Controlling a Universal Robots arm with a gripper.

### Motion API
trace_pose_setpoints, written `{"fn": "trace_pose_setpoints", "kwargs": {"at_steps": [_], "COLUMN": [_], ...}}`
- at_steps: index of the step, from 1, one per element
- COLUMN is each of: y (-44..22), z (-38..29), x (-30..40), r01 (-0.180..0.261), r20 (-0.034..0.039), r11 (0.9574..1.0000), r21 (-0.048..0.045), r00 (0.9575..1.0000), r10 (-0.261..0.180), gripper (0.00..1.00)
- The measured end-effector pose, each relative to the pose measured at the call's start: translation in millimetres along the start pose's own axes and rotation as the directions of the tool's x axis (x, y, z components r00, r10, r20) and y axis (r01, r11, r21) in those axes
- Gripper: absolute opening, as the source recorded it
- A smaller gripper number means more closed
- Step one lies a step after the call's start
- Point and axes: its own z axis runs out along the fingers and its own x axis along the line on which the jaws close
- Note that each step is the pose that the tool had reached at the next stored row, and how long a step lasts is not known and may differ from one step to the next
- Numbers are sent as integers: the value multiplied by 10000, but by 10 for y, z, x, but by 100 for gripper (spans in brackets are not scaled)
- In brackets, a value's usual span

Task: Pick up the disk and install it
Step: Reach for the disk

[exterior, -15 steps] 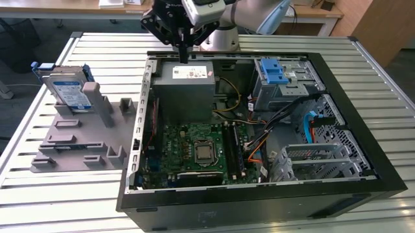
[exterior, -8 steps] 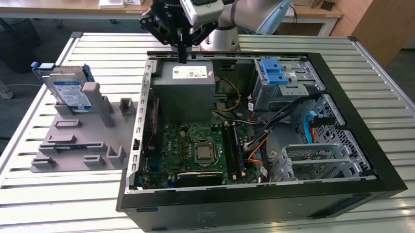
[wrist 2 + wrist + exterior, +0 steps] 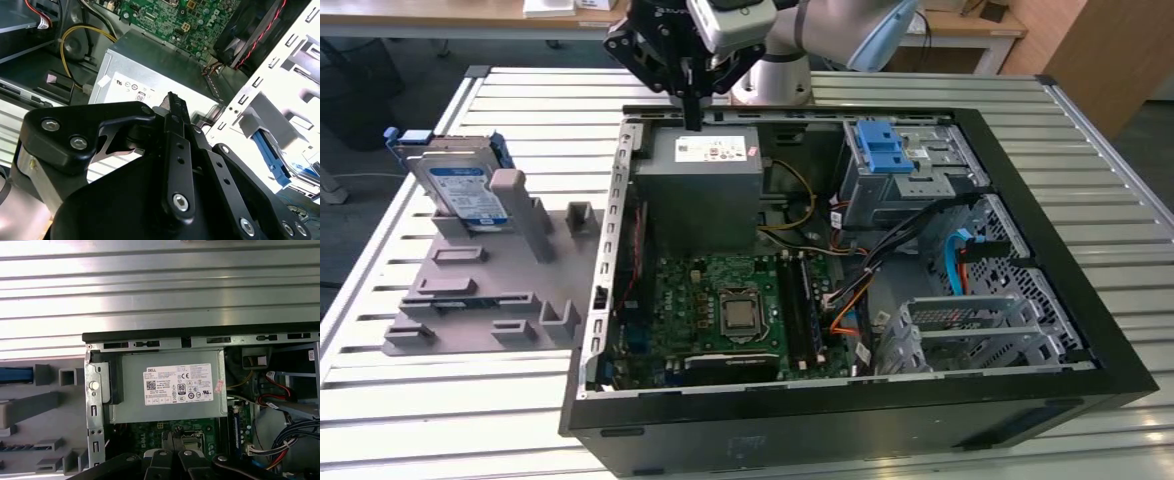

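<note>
Bright, even light from above fills the exterior view. The slatted bench (image 3: 921, 85) gleams palely, and the computer case (image 3: 1107, 390) holds soft shadow within. In the second wrist view we find the grey holder (image 3: 300, 65) burnt out to white, with the pincer (image 3: 172, 98) dark before it. In the first wrist view, glare bands the bench slats.

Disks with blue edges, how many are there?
1 for sure: the disk stands upright in the grey holder at the exterior view's left, outside the computer case. Another could be hiding behind it.
</note>
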Motion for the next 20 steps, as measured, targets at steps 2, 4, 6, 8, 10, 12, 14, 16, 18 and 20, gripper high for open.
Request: {"fn": "trace_pose_setpoints", "kwargs": {"at_steps": [2, 4, 6, 8, 10, 12, 14, 16, 18, 20], "y": [0, -1, -1, -2, -3, -3, -3, -4, -4, -5], "z": [0, 0, 0, 0, 0, 0, 0, 0, 1, 1], "x": [7, 13, 19, 26, 32, 38, 45, 50, 56, 62], "r01": [0, 1, 0, 1, 1, 1, 0, 1, 0, 1], "r20": [-1, -1, 0, 0, -1, 0, 0, 0, 0, 0], "r11": [10000, 10000, 10000, 10000, 10000, 10000, 10000, 10000, 10000, 10000], "r21": [0, 0, 0, 0, 0, 1, 0, 0, 0, 0], "r00": [10000, 10000, 10000, 10000, 10000, 10000, 10000, 10000, 10000, 10000], "r10": [0, -1, 0, -1, -1, -1, 0, -1, 0, -1], "gripper": [11, 11, 11, 11, 11, 11, 11, 11, 11, 11]}}
